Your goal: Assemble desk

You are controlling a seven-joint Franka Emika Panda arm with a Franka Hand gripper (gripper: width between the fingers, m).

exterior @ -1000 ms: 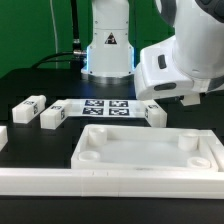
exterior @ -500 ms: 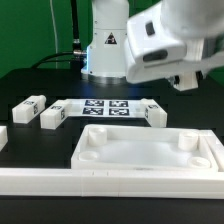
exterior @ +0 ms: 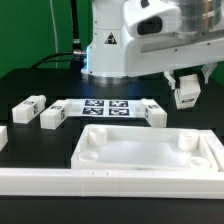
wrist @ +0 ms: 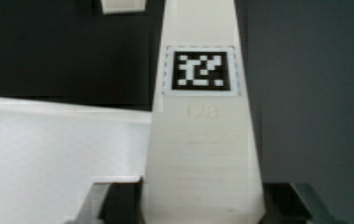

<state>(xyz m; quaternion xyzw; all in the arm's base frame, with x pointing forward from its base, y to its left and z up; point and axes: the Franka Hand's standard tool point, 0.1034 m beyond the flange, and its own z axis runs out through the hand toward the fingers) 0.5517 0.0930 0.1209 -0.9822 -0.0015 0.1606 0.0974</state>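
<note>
My gripper (exterior: 188, 84) hangs above the table at the exterior view's right, shut on a white leg block (exterior: 187, 96) that dangles clear of the surface. In the wrist view the same leg (wrist: 202, 120) runs out from between the dark fingers (wrist: 113, 206), its square tag facing the camera, and the gripper (wrist: 202, 206) clamps its near end. The desk top (exterior: 150, 158), a white rimmed tray, lies below and in front. Three more leg blocks lie on the black table: two at the left (exterior: 29, 106) (exterior: 52, 117), one in the middle (exterior: 152, 113).
The marker board (exterior: 105, 107) lies flat between the loose legs. A long low white rail (exterior: 60, 181) runs along the front edge. Another white piece (exterior: 2, 137) shows at the far left edge. The robot's base (exterior: 108, 45) stands at the back.
The arm has swung and risen, its wrist turning. The held leg, earlier partly hidden behind the hand, now hangs in plain sight above the table at the right.
</note>
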